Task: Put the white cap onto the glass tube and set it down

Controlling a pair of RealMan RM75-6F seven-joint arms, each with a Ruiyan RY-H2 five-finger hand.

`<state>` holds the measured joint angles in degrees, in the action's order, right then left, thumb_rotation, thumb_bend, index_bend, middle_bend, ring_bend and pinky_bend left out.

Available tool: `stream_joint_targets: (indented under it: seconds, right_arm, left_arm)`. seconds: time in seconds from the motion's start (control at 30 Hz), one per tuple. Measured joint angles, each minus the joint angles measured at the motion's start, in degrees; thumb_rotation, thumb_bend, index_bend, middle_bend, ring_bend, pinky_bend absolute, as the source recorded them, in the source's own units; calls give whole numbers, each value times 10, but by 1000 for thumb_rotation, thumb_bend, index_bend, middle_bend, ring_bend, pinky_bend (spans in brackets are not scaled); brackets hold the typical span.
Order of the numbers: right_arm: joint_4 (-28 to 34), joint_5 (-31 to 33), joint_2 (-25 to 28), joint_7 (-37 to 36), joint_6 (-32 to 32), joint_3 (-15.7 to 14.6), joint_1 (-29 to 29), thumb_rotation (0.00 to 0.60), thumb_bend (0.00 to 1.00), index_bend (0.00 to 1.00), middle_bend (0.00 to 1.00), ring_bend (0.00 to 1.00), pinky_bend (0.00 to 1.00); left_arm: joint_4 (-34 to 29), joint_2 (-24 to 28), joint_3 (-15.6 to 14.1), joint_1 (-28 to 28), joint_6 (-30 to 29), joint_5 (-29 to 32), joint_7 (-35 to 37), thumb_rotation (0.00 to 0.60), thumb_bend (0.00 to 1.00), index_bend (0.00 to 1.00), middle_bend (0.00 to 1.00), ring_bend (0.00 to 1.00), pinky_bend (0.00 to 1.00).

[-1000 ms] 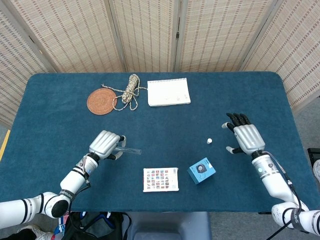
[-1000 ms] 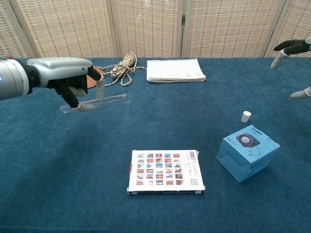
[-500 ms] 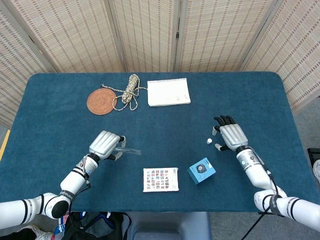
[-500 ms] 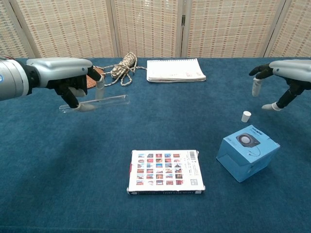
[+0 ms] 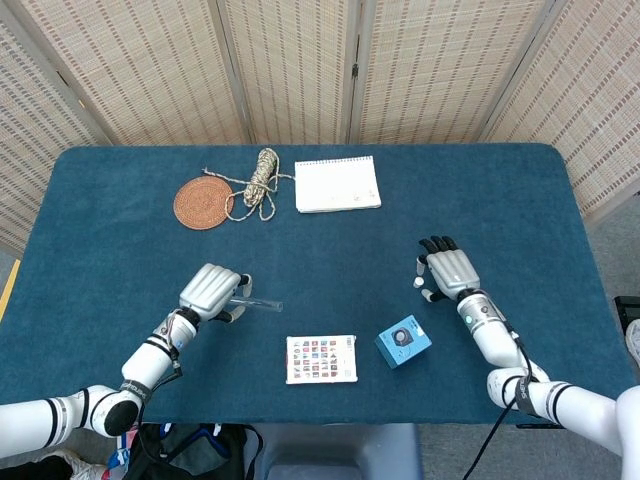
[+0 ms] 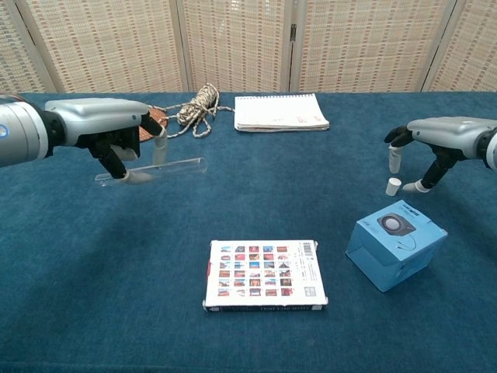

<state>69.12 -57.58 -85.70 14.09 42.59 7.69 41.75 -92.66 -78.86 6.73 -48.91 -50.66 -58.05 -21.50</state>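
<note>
My left hand (image 5: 212, 290) (image 6: 116, 132) holds the clear glass tube (image 6: 159, 169) (image 5: 262, 299) level above the blue table, its free end pointing toward the middle. The small white cap (image 6: 394, 186) (image 5: 419, 283) stands upright on the table just behind the blue box. My right hand (image 5: 447, 270) (image 6: 435, 140) hovers right over the cap with fingers spread, thumb and fingertip on either side of it; it holds nothing.
A blue box (image 6: 395, 244) (image 5: 403, 342) sits just in front of the cap. A picture-covered card box (image 6: 264, 274) lies front centre. A spiral notebook (image 6: 279, 112), a rope bundle (image 6: 196, 106) and a woven coaster (image 5: 204, 202) lie at the back.
My right hand has moved leftward and down from the right edge until it is over the white cap. The left hand with the tube has stayed almost still.
</note>
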Motion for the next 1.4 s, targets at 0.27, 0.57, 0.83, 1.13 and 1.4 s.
stream_joint_targets:
  seconds: [0.27, 0.57, 0.83, 1.13, 1.4]
  right_arm:
    - [-27, 13, -18, 5, -15, 3, 10, 600, 262, 434, 111, 0, 0]
    - [-41, 23, -30, 14, -27, 3, 18, 600, 289, 453, 122, 0, 0]
    - [-38, 28, -30, 20, -27, 0, 19, 600, 293, 469, 130, 0, 0]
    - [-35, 35, -27, 26, -25, -1, 19, 600, 303, 472, 133, 0, 0]
    - [-40, 36, -32, 27, -27, 0, 23, 600, 365, 513, 160, 0, 0]
  left_arm:
    - [5, 0, -2, 1, 3, -2, 4, 600, 370, 556, 1000, 953, 1000]
    - [10, -2, -2, 1, 5, -5, 7, 600, 370, 556, 1000, 953, 1000]
    - [12, -2, -3, 2, 6, -6, 9, 600, 370, 556, 1000, 954, 1000]
    - [12, -4, -3, 2, 6, -5, 8, 600, 370, 555, 1000, 953, 1000]
    - [14, -6, -3, 1, 7, -2, 5, 600, 370, 554, 1000, 953, 1000]
